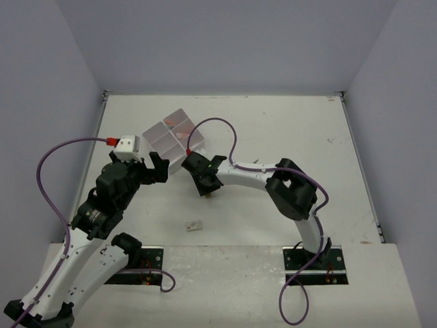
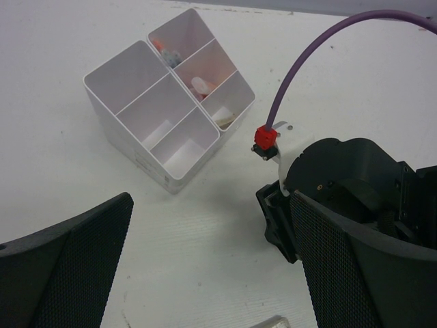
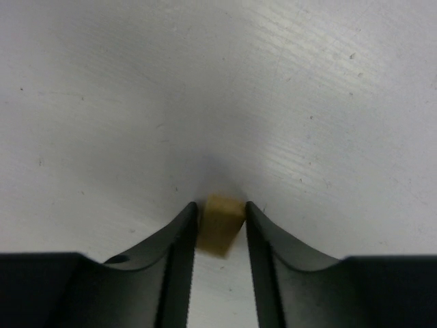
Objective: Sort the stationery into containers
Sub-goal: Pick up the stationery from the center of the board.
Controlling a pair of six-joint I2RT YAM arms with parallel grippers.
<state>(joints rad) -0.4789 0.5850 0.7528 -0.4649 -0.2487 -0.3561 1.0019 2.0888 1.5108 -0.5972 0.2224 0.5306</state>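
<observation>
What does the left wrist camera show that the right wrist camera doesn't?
Only the left wrist view shows the white containers with a few small items inside, a purple cable, and the left pincer spread wide open.

Only the right wrist view shows a beige eraser between the fingers of the right pincer, which seem to touch both its sides.

Both show the white table and the right pincer, though the left wrist view sees it only from outside.
</observation>
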